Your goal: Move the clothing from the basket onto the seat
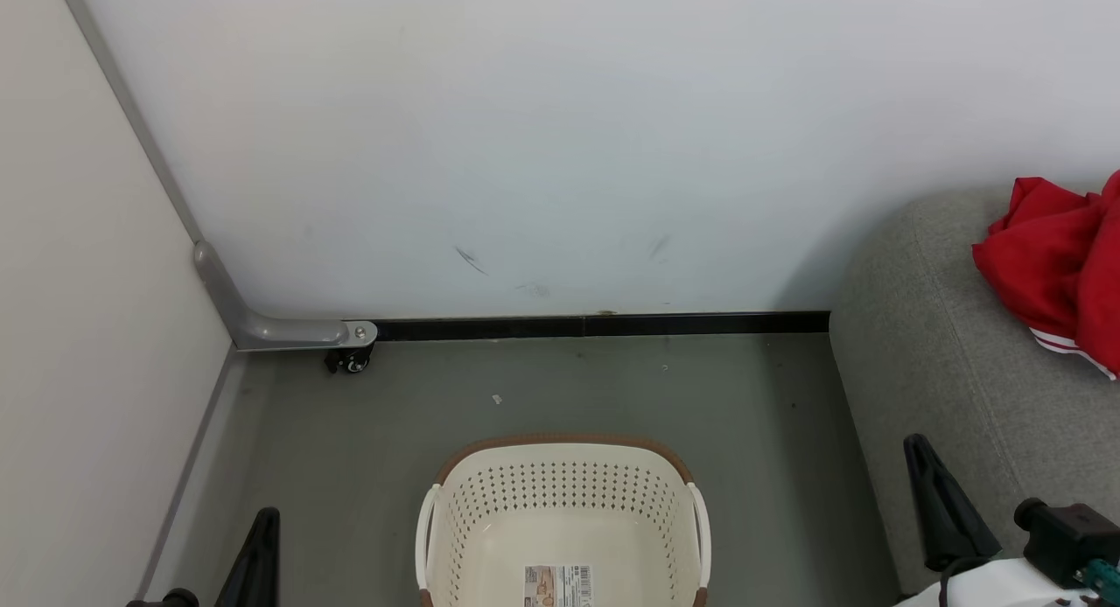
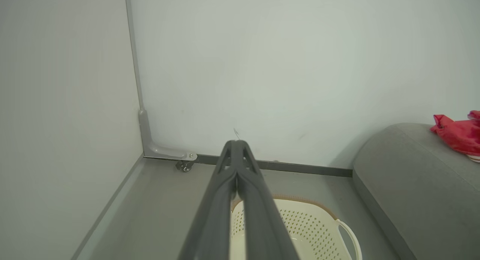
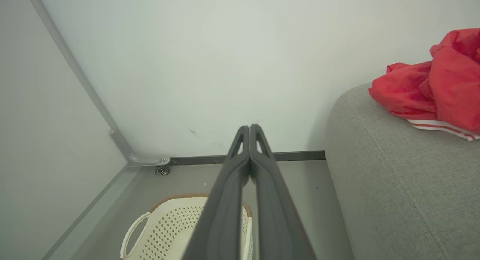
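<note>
grey floor (image 1: 752, 415) under basket (image 1: 564, 493), red clothing (image 1: 1054, 266) on seat (image 1: 945, 362)

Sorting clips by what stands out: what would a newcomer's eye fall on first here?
The red clothing heaped on the grey seat at the right stands out against the pale walls. Below centre, the cream basket sits on the floor, its visible bottom bare but for a sticker. The left gripper and right gripper are shut, holding nothing.
</note>
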